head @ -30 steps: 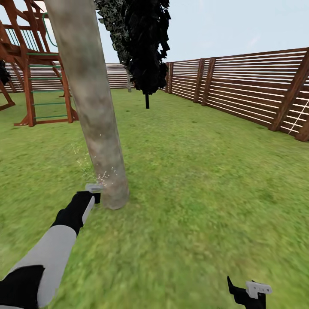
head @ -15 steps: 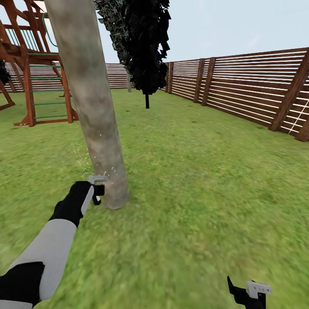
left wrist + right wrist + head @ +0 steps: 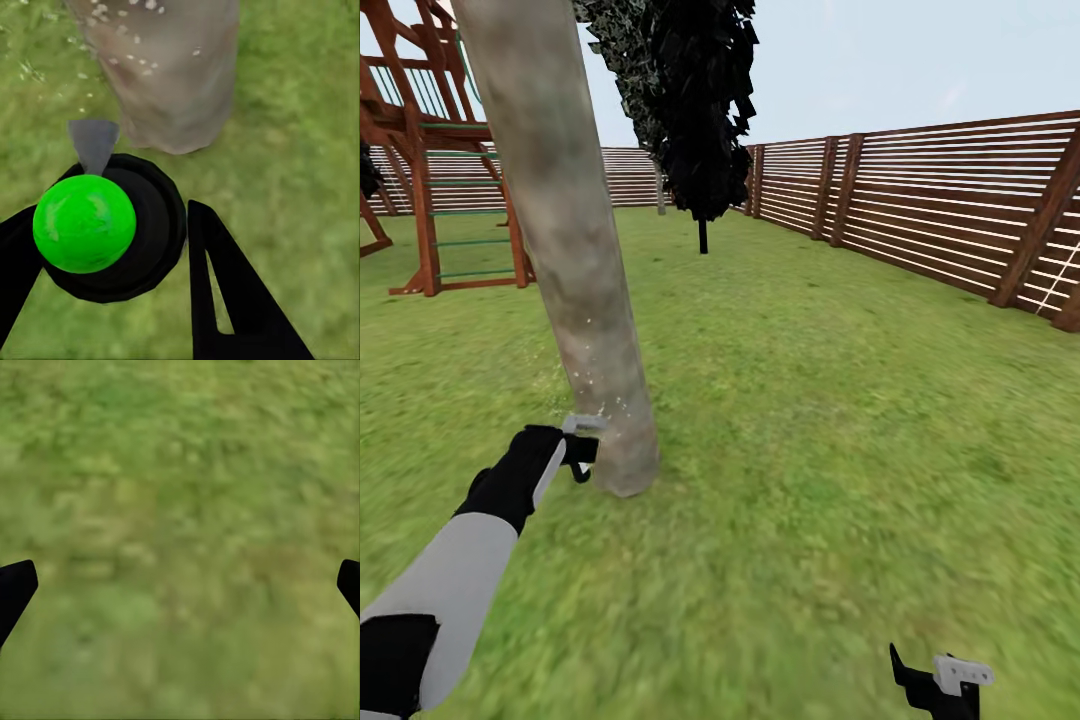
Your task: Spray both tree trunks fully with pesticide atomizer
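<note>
Left gripper (image 3: 105, 247): clamped on pesticide atomizer (image 3: 112, 225), lower left, nozzle just beside tree trunk (image 3: 575, 270).
Right gripper (image 3: 180, 585): spread wide, holding nothing, over lawn (image 3: 840, 420).

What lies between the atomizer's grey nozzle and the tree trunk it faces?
In the left wrist view, only a short strip of grass and pale spray specks separate the atomizer nozzle from the tree trunk.

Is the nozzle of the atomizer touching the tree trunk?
Apart. In the left wrist view, a strip of grass shows between the grey nozzle of the atomizer and the trunk. White droplets speckle the trunk.
</note>
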Tool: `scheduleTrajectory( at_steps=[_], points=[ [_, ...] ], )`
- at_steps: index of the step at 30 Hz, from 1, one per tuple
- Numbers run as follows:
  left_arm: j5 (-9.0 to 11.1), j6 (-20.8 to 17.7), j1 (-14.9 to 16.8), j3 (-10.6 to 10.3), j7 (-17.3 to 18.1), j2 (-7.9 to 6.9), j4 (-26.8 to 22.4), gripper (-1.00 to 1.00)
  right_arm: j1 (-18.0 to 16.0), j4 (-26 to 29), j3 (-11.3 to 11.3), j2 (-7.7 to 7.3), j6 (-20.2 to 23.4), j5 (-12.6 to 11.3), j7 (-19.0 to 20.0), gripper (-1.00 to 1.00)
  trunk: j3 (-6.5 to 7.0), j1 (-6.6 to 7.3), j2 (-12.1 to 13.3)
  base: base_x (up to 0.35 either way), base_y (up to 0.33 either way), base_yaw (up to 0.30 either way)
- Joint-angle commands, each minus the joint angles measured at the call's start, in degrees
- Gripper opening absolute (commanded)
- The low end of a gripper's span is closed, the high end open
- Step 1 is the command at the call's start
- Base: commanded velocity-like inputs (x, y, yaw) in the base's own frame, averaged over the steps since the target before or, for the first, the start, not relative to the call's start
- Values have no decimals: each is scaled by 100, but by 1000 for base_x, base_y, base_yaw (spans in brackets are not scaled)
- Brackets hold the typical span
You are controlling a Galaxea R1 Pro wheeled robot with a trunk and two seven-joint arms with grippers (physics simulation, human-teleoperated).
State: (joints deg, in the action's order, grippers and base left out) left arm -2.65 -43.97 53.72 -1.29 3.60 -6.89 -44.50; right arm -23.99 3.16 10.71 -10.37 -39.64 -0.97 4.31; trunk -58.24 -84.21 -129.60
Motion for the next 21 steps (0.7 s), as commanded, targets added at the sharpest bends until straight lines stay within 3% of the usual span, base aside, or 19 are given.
scheduleTrajectory(
  at_steps=[1,4,6,9,10,12,14,16,19,21],
  points=[
    [12,-10,-26,4,0,-47,1,-100,0,0,0,0,0,0,0,100,0,0,0,17,0,0],
    [20,-15,-58,12,88,-281,10,-100,0,0,0,0,0,0,0,100,0,0,0,5,0,0],
    [19,11,-69,9,463,-498,279,-100,0,0,-1,0,0,0,0,100,0,0,0,0,0,0],
    [34,38,-65,-6,581,-455,585,-100,0,0,0,0,0,0,0,100,0,0,0,0,0,0],
    [33,32,-54,-15,608,-360,575,-100,0,0,1,0,0,0,0,100,0,0,0,0,0,0],
    [21,7,1,-38,637,60,567,-100,0,0,1,0,0,0,0,100,0,0,0,0,0,0],
    [16,8,8,-42,641,194,609,-100,0,0,1,0,0,0,0,100,0,0,0,0,0,0],
    [-1,18,-47,-45,645,173,626,-100,0,0,1,0,0,0,0,100,0,0,0,0,0,0],
    [1,29,-85,-24,650,-69,653,-100,0,0,0,0,0,0,0,100,0,0,0,107,5,0],
    [16,41,-89,-21,650,-155,753,-100,0,0,-2,0,0,0,0,100,0,0,0,296,57,0]
  ],
)
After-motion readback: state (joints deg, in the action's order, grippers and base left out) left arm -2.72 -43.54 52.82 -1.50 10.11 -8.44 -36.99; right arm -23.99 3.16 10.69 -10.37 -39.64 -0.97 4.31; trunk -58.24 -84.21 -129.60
